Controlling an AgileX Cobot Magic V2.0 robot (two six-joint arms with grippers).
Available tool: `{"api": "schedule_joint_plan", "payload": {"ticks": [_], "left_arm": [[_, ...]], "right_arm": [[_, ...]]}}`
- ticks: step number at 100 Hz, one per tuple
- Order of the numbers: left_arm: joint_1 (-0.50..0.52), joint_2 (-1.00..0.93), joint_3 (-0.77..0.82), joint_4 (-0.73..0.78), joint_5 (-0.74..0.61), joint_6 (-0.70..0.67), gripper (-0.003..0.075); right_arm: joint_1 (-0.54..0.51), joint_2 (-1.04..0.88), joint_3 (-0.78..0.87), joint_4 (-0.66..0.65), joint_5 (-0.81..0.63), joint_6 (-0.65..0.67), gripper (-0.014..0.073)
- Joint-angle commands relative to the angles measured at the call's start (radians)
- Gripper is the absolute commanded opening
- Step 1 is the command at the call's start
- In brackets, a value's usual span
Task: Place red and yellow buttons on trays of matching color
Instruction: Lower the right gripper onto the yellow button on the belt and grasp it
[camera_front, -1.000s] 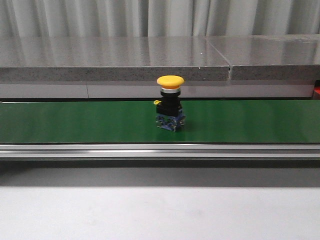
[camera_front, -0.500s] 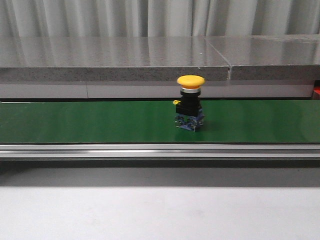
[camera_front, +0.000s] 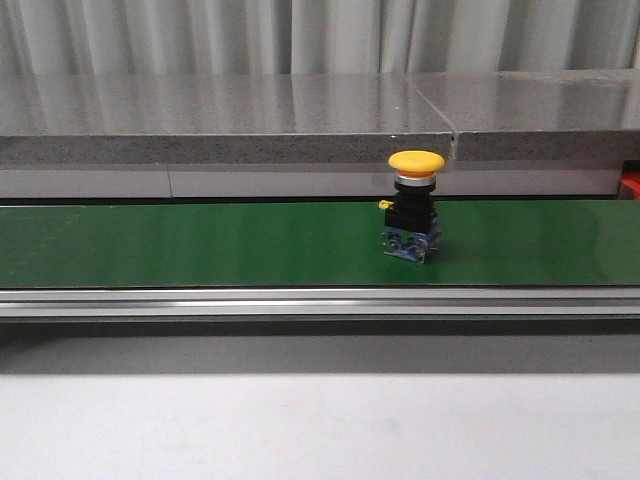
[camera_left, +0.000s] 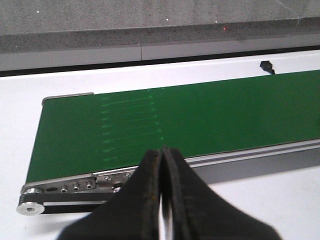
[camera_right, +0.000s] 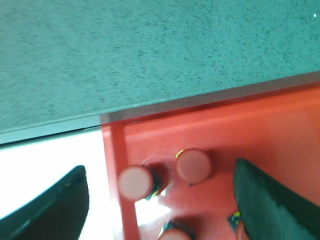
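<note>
a yellow button (camera_front: 415, 200), a mushroom-capped switch on a black and blue base, is standing upright on a green conveyor belt (camera_front: 200, 245) and is riding toward the robot's right. over the last second it has been sliding from near the middle of the front view to right of centre, so it is closing on the end where a sliver of the red tray (camera_front: 631, 184) is showing at the frame edge.

the left end effector (camera_left: 161, 200) is hanging over the near edge of the belt's left end with its fingers pressed together, closed on nothing. the right end effector (camera_right: 160, 200) is hovering with its fingers spread wide open over the red tray (camera_right: 260, 135), where several red buttons (camera_right: 193, 165) are already lying; one is sitting at the tray's wall.

no yellow tray is showing in any view. judging by this, the yellow button is still waiting for its pick, and timing against the moving belt is looking like the tricky part.
</note>
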Motion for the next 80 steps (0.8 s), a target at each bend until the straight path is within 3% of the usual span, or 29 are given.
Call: {"api": "schedule_joint_plan", "payload": {"ticks": [1, 42, 80], "left_arm": [[-0.004, 0.008, -0.025, -0.026, -0.069, -0.008, -0.0019], [-0.004, 0.008, -0.025, -0.026, -0.069, -0.008, -0.0019], [-0.004, 0.008, -0.025, -0.026, -0.069, -0.008, -0.0019]], "right_arm": [[-0.002, -0.117, -0.032, 0.035, 0.019, -0.008, 0.0592], [0.068, -0.331, 0.015, 0.053, 0.196, -0.015, 0.0592], [0.189, -0.539, 0.366, 0.053, 0.159, -0.071, 0.0592]]}}
